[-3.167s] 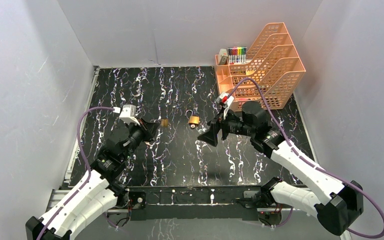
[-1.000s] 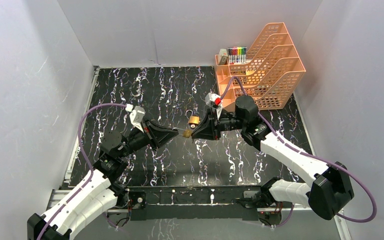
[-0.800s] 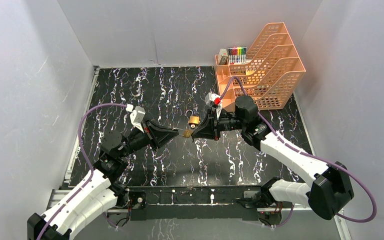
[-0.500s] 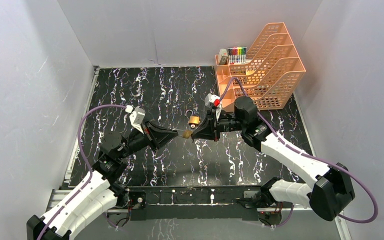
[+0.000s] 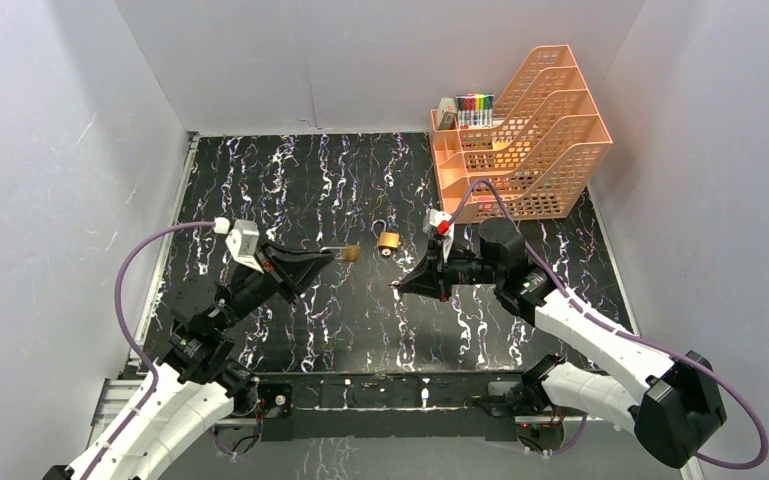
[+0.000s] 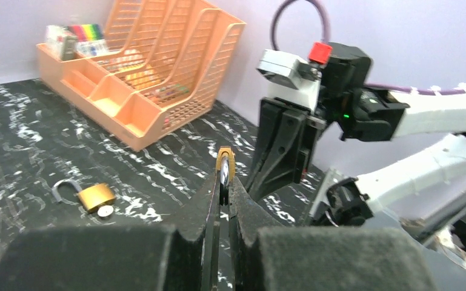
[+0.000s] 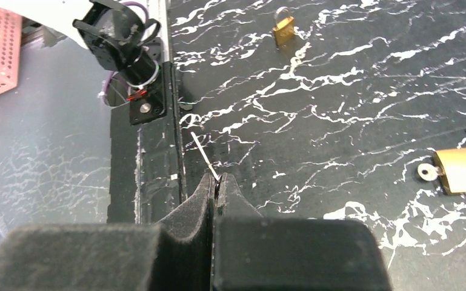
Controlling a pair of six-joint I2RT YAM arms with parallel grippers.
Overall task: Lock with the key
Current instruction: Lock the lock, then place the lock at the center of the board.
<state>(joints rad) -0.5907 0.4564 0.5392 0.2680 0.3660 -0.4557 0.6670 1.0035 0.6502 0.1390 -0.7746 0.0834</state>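
While your left fingers (image 6: 209, 203) are pinched tight on a small brass padlock (image 6: 225, 165), holding it edge-on above the table (image 5: 290, 190), your right fingers (image 7: 197, 194) are pressed together on the key (image 7: 205, 156), whose thin silver blade sticks out past their tips. You can see that the key and the held padlock are apart and not touching, with the two arms facing each other across the middle of the table. A second padlock (image 6: 95, 196) lies flat on the table just beyond the gap between them, its shackle looking open, with a small silver disc (image 6: 105, 211) just beside its body. You have the orange file rack (image 5: 525, 130) at the far right corner.
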